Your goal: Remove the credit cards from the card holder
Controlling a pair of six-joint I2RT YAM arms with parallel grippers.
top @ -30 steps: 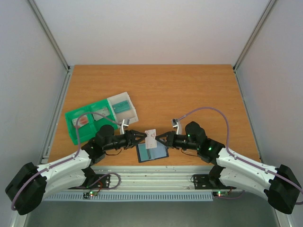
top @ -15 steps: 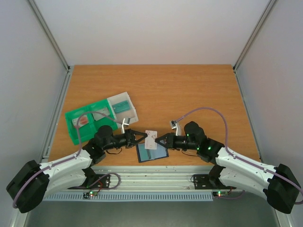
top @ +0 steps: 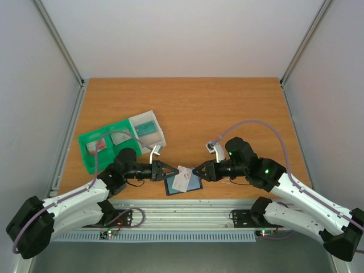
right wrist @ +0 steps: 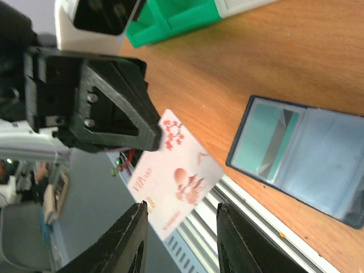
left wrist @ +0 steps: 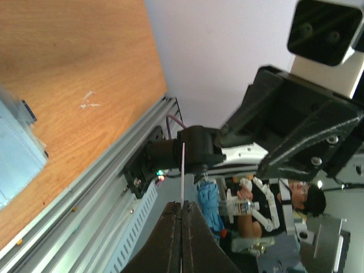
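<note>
The left claw (top: 172,171) pinches the pale card (top: 182,180) by its edge, above the open card holder (right wrist: 318,165). The right claw (top: 197,170) is open nearby. The card looks thin, light and slippery, so its flat sides are best to squeeze.

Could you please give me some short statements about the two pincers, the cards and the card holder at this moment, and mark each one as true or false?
1. The left pincer is shut on the pale card with red marks. True.
2. The right pincer is also shut on that card. False: its fingers stand apart, with the card's end between them.
3. The card holder lies open on the table. True.
4. All pockets of the card holder are empty. False: a teal card sits in one pocket.
5. The green bin stands beside the right arm. False: it is on the left arm's side, next to the white bin.
</note>
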